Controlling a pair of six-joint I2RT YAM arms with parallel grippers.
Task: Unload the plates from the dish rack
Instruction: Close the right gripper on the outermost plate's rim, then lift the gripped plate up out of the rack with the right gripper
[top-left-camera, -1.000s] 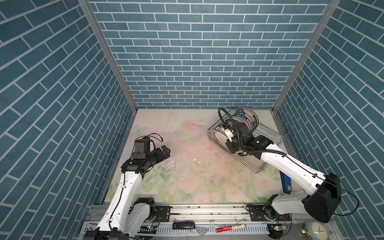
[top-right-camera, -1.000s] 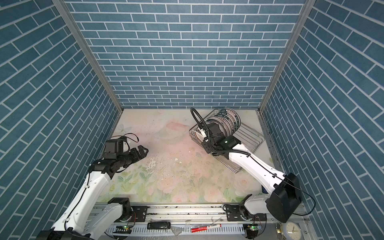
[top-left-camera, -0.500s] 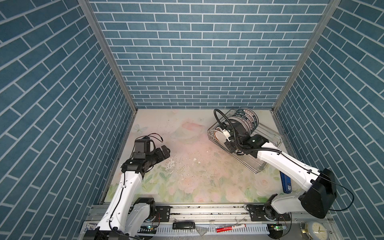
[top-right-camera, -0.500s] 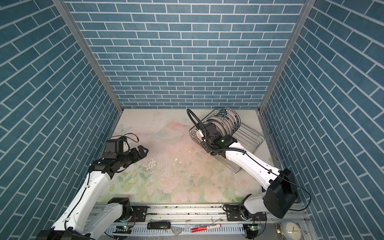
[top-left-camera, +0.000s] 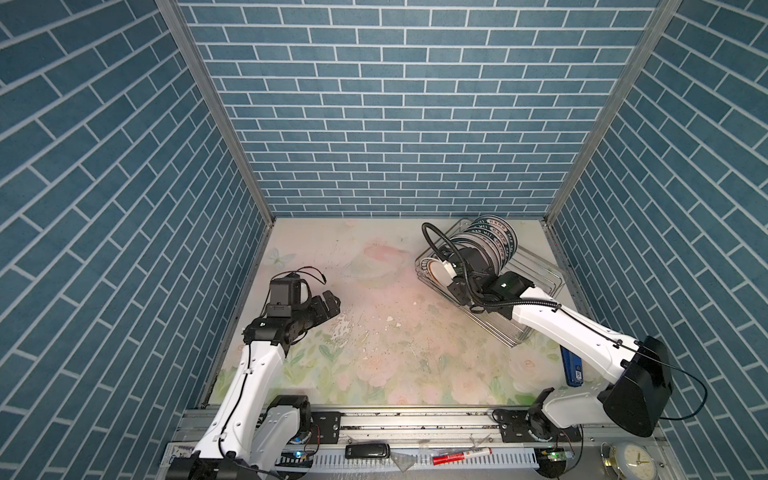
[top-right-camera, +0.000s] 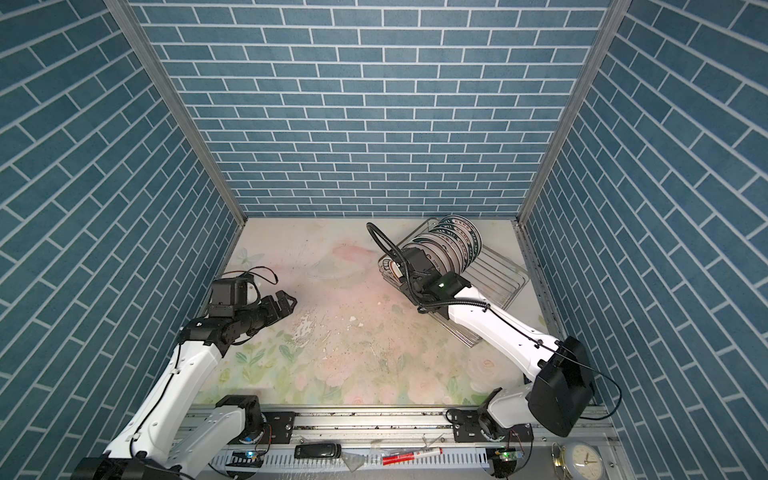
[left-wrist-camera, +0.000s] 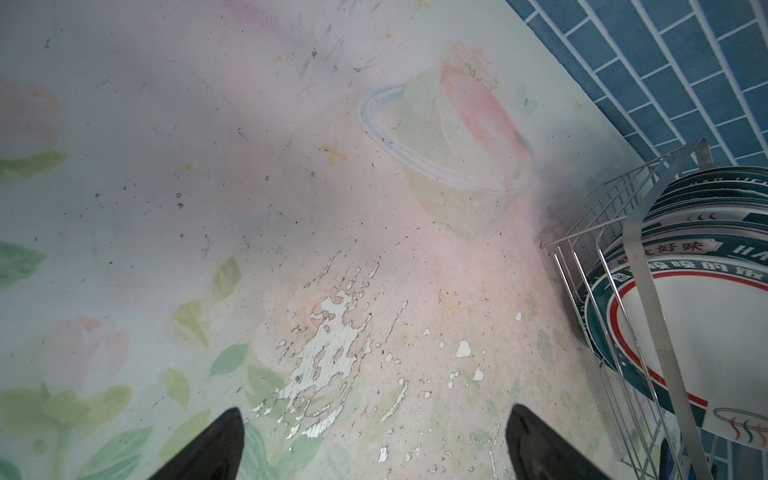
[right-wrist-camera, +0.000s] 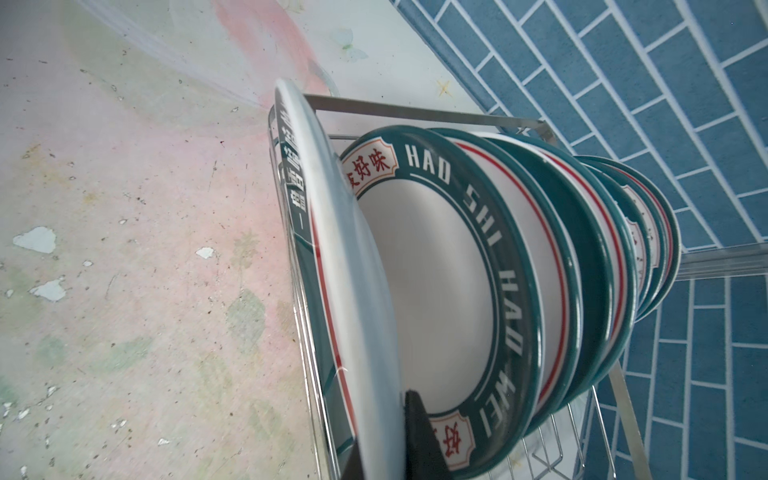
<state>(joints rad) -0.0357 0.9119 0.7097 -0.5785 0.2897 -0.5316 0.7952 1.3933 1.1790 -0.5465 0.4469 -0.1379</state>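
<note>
While the right gripper (right-wrist-camera: 382, 453) is clamped on the rim of the front plate (right-wrist-camera: 353, 291), the left gripper (top-left-camera: 328, 305) hangs wide apart, empty, at 9 o'clock. The plates (top-left-camera: 494, 243) stand on edge, rowed toward 2 o'clock in the dish rack (top-left-camera: 544, 274) at 2 o'clock on the floral table (top-left-camera: 374, 332), blue brick walls (top-left-camera: 395, 124) around

Only dark finger stubs of the right gripper (right-wrist-camera: 384, 451) show either side of the front plate (right-wrist-camera: 345, 270), cut off at the wrist view's edge. In both top views the right arm (top-left-camera: 561, 328) hides that grip. The dish rack (left-wrist-camera: 642, 274) runs out of the left wrist view. The rear plates (top-left-camera: 496, 235) overlap too tightly to count.
</note>
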